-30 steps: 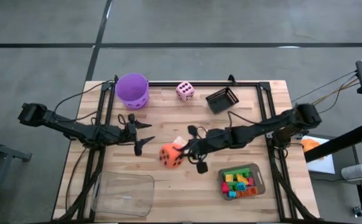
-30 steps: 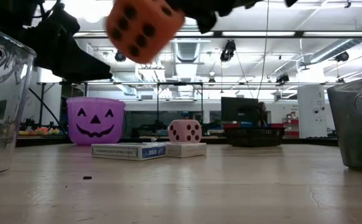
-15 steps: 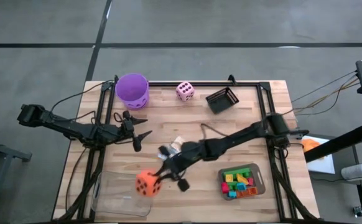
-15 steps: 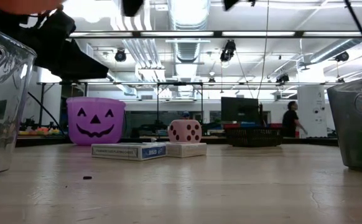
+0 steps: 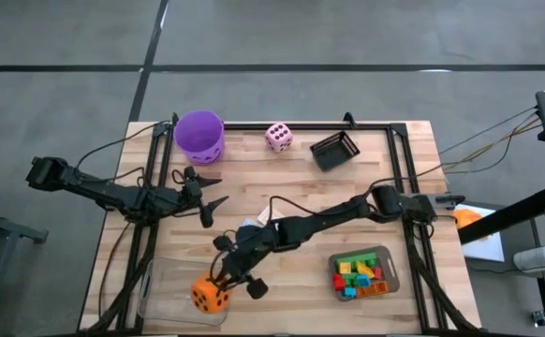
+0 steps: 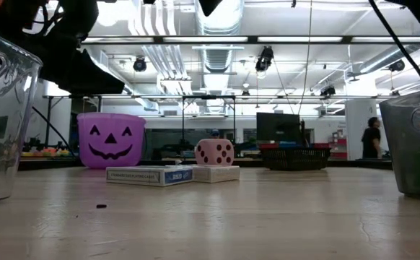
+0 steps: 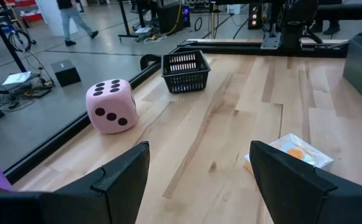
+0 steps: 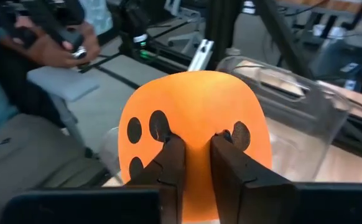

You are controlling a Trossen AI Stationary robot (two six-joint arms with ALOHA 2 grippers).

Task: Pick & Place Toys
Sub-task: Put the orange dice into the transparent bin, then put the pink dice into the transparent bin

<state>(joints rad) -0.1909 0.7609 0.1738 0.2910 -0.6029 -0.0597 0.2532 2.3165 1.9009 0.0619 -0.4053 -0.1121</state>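
The orange die (image 5: 210, 296) is held above the clear bin (image 5: 165, 281) at the near-left corner of the bench (image 5: 366, 173). The right hand (image 5: 224, 278) is closed on the die, its fingers (image 8: 168, 162) pinching a fold of the soft face rather than spanning the body. Risk: a pinch grip on soft material may slip or cling unevenly on release, so the die could strike the bin wall and roll out onto the bench. The left hand (image 5: 213, 205) waits open over the left middle of the bench, near the card packs (image 6: 150, 175). The pink die (image 5: 278, 137) rests at the far edge, between the purple bucket (image 5: 199, 137) and the black basket (image 5: 334, 150).
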